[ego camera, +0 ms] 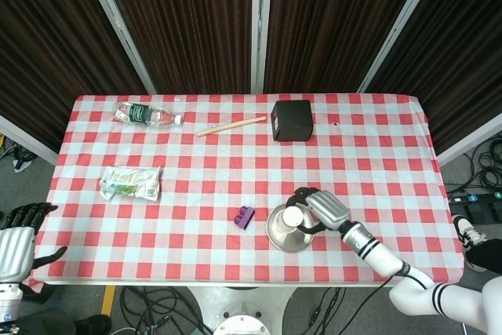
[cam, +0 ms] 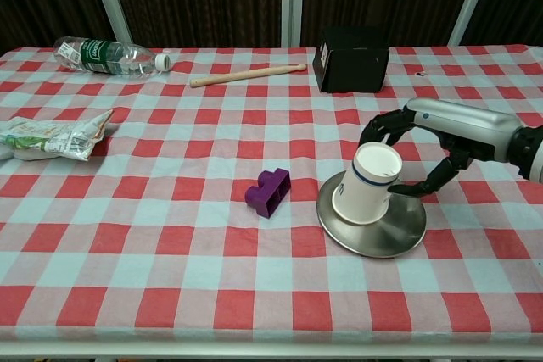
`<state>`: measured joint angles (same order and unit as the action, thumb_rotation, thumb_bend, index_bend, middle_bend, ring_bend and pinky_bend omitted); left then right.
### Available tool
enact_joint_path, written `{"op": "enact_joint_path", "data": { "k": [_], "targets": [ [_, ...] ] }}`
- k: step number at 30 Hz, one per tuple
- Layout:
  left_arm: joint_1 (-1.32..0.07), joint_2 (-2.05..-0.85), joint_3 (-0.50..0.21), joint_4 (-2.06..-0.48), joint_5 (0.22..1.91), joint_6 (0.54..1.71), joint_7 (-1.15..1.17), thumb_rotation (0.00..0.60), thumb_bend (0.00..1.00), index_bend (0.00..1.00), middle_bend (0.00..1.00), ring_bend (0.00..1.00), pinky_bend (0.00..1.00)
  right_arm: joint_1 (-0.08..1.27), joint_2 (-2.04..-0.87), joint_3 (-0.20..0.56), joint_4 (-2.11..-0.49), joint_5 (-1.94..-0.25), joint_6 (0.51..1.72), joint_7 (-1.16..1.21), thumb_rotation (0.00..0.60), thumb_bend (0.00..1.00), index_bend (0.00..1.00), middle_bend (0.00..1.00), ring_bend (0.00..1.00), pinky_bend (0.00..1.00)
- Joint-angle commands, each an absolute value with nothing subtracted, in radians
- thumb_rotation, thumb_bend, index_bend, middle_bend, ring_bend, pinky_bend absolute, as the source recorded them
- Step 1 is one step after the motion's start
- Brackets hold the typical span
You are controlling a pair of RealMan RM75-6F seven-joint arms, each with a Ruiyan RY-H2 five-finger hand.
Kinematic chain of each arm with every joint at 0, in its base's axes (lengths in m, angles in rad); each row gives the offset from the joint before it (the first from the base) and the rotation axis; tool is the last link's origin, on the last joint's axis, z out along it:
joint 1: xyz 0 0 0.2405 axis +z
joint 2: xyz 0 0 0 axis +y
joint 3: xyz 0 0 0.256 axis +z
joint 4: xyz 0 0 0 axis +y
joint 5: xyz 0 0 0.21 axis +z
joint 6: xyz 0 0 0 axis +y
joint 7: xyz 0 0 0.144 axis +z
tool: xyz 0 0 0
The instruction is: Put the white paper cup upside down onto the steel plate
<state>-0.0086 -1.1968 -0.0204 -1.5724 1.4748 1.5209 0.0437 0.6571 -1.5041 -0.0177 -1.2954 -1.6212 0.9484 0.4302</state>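
The white paper cup (cam: 365,184) with a blue band near its base stands mouth-down and tilted on the round steel plate (cam: 400,231), base turned up and to the right. My right hand (cam: 427,136) holds the cup, fingers curled behind its far side and thumb under its right side. The head view shows the same cup (ego camera: 292,216) on the plate (ego camera: 280,234), with the right hand (ego camera: 322,208) wrapped around it from the right. Off the table's left edge, my left hand (ego camera: 17,236) hangs with fingers apart, holding nothing.
A purple block (cam: 269,191) lies just left of the plate. Further back are a black box (cam: 350,58), a wooden stick (cam: 247,75) and a lying water bottle (cam: 106,54). A snack bag (cam: 53,136) lies at the left edge.
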Motion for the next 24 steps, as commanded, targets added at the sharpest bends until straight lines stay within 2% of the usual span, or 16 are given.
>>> {"op": "enact_joint_path", "data": {
  "k": [1,8,17,24],
  "targets": [
    [-0.009,-1.198,-0.019,-1.570,1.475,1.520,0.043,0.600,0.04,0.24,0.21,0.15,0.15,0.665,-1.480,-0.053,-1.325,-1.663,0.955,0.452,0.600,0.27,0.52,0.38,0.17,0.24],
    [-0.007,-1.199,-0.018,-1.568,1.483,1.526,0.039,0.600,0.04,0.24,0.21,0.15,0.15,0.655,-1.518,-0.012,-1.255,-1.597,0.966,0.407,0.600,0.27,0.52,0.38,0.17,0.24],
    [-0.006,-1.196,-0.020,-1.573,1.483,1.529,0.041,0.600,0.04,0.24,0.21,0.15,0.15,0.670,-1.469,-0.081,-1.324,-1.685,0.981,0.473,0.600,0.28,0.52,0.38,0.17,0.23],
    [-0.003,-1.195,-0.020,-1.575,1.484,1.534,0.041,0.600,0.04,0.24,0.21,0.15,0.15,0.665,-1.517,-0.017,-1.239,-1.594,0.975,0.405,0.600,0.28,0.52,0.38,0.17,0.22]
  ]
}}
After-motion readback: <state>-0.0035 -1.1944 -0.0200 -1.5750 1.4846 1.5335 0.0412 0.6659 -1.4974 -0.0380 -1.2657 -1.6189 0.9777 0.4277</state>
